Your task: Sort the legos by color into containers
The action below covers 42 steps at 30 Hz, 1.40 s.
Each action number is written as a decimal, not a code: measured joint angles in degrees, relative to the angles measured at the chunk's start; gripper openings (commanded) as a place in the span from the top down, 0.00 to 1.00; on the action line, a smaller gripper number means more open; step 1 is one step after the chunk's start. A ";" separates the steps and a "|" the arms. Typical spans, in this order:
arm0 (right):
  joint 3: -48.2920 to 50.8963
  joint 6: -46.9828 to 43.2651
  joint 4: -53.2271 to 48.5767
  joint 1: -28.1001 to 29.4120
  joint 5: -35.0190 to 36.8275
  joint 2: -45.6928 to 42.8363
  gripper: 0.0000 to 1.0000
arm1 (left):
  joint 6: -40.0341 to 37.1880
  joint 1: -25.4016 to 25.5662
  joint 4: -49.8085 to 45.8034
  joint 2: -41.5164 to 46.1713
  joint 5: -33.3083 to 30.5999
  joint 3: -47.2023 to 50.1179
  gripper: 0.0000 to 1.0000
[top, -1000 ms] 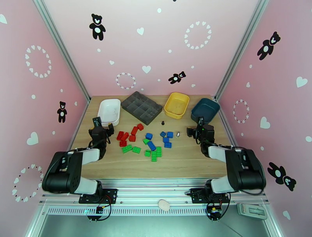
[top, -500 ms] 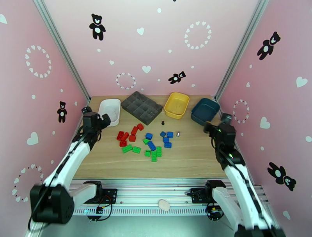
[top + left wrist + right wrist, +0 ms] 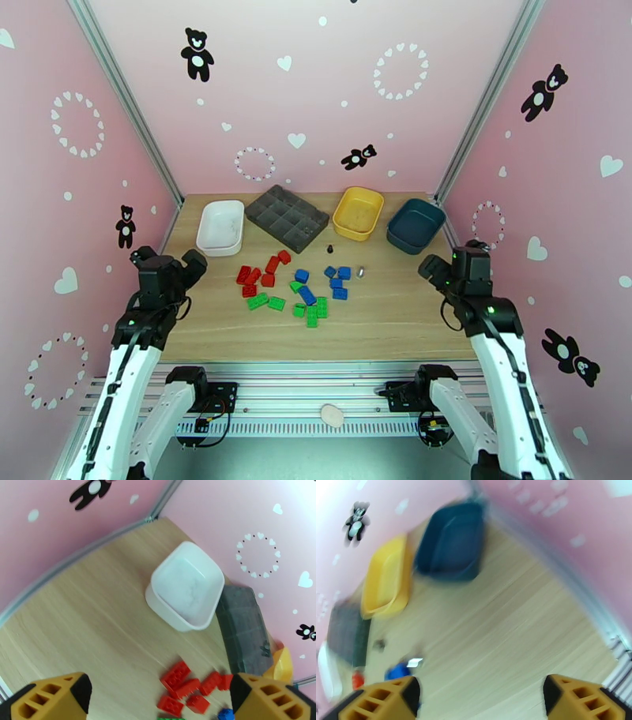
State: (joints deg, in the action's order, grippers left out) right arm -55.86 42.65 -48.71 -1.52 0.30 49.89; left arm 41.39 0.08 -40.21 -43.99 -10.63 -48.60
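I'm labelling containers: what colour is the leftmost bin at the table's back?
The leftmost bin is white; the left wrist view shows it best.

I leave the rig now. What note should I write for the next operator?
Left claw: open, empty, by the left edge of the table.
Right claw: open, empty, by the right edge.
Loose in the middle: red legos left, blue legos right, green legos on the near side.
White bin, yellow bin, teal bin: far edge, no legos inside.
Done: nothing. Left: sort all by color.
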 measured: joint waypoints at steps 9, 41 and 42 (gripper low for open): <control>-1.79 3.74 0.09 19.78 -8.70 13.70 0.21 | 1.53 3.28 -5.99 -17.29 15.47 -2.62 0.27; -22.60 4.42 0.59 43.69 1.66 43.39 0.28 | -16.33 28.94 -13.00 -61.00 7.17 -28.39 0.38; -22.05 4.57 0.59 43.67 1.64 42.97 0.28 | -16.31 28.94 -13.16 -61.75 7.13 -28.61 0.38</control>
State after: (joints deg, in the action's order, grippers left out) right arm -77.91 47.22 -48.12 42.15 1.93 92.86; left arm 25.08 29.02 -53.36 -105.73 -3.51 -77.21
